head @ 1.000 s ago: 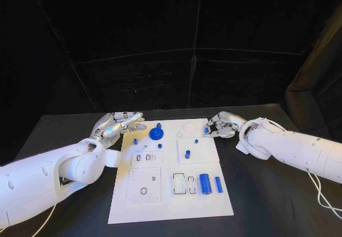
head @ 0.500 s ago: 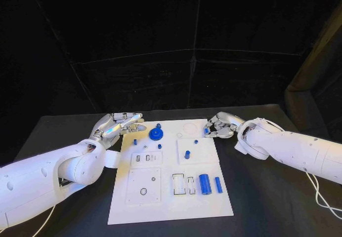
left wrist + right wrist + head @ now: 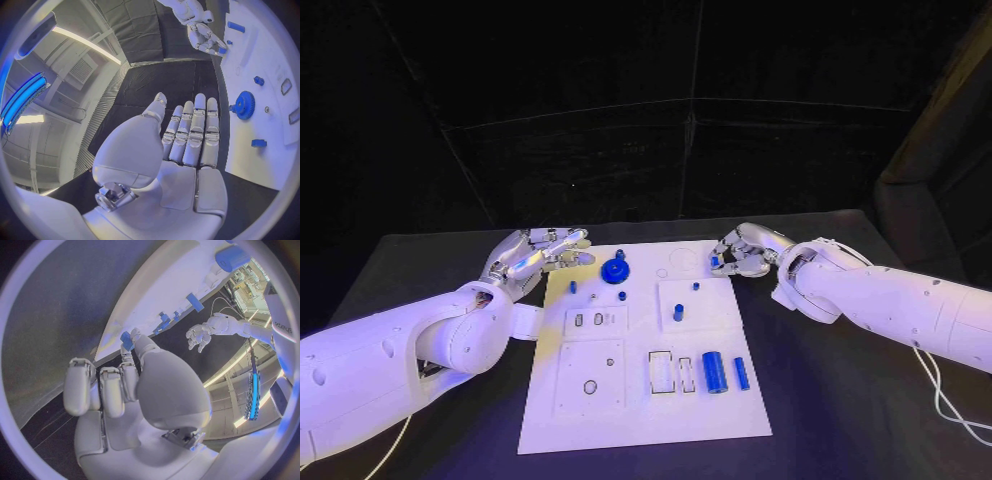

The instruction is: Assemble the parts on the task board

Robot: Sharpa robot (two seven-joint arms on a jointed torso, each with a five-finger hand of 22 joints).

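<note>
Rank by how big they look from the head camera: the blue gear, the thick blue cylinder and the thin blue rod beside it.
1. Thick cylinder, though it lies nearer the camera.
2. Gear, close behind; unsure.
3. Thin rod, clearly slimmest.

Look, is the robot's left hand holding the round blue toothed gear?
No, the left hand is open with straight fingers, and the round blue toothed gear lies apart on the white task board.
</note>
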